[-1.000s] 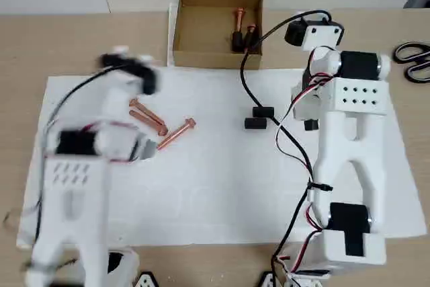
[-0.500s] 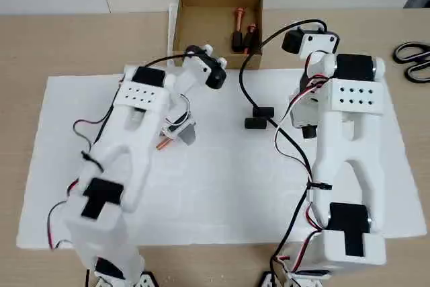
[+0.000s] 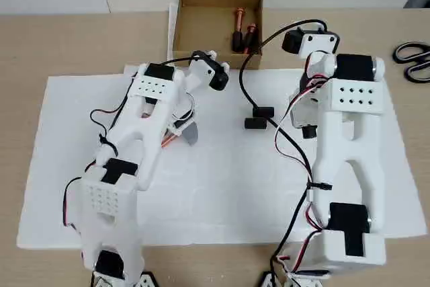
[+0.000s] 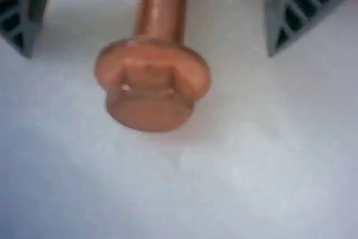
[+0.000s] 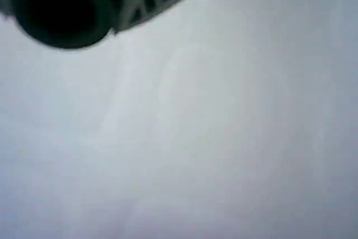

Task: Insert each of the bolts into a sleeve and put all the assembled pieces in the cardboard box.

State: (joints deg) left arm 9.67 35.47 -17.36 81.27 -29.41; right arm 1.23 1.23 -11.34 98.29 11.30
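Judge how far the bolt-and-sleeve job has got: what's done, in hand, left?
Done: two assembled pieces lie in the cardboard box. In hand: the left gripper, open, straddles a bolt; the right gripper seems to hold a sleeve. Left: joining them, plus two loose sleeves on the mat.

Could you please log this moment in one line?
left gripper open astride bolt | right gripper shut on sleeve | cardboard box: two pieces

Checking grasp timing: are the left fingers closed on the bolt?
No: both fingers stand clear of the copper bolt lying between them on the white sheet.
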